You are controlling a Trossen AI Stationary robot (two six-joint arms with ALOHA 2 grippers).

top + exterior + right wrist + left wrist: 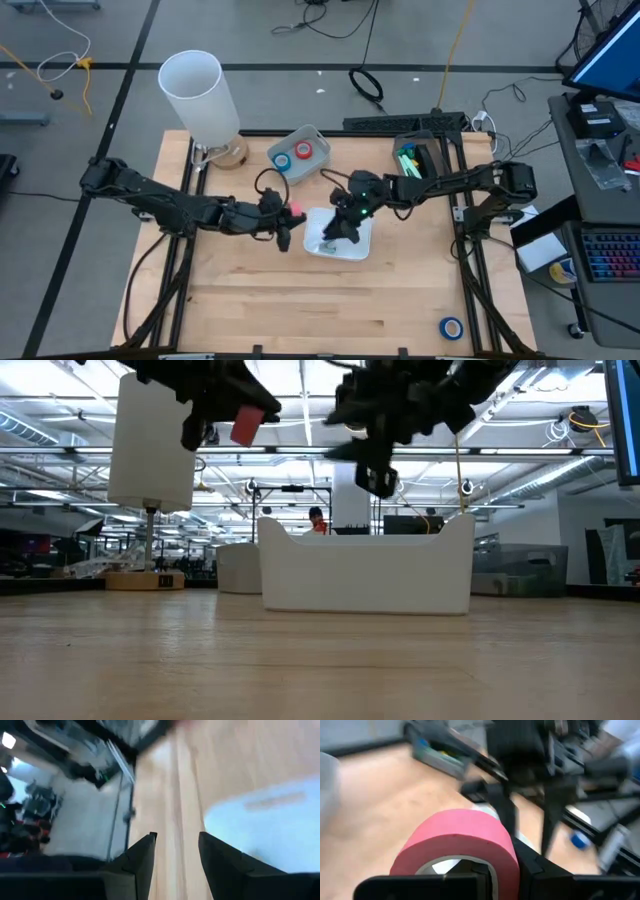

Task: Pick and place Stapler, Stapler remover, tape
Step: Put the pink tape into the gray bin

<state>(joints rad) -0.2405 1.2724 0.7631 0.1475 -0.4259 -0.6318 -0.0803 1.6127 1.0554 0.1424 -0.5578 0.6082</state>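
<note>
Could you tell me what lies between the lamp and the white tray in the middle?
In the high view, a grey bin holding red and blue tape rolls sits between the lamp and the white tray.

— What do you have from above?

— I see my left gripper (289, 218) near the middle of the table (250, 300), holding a red tape roll (295, 209). It sits just beside the left edge of the white tray (355, 250).

— And the right arm?

— My right gripper (335, 232) hangs over that white tray; its fingers are part open.

— Other tape?

— A grey bin (315, 160) behind holds a blue roll (282, 160) and a red roll (304, 151). Another blue roll (452, 327) lies alone near the table's front right corner. A white cylinder (200, 95) stands at the back left.
</note>
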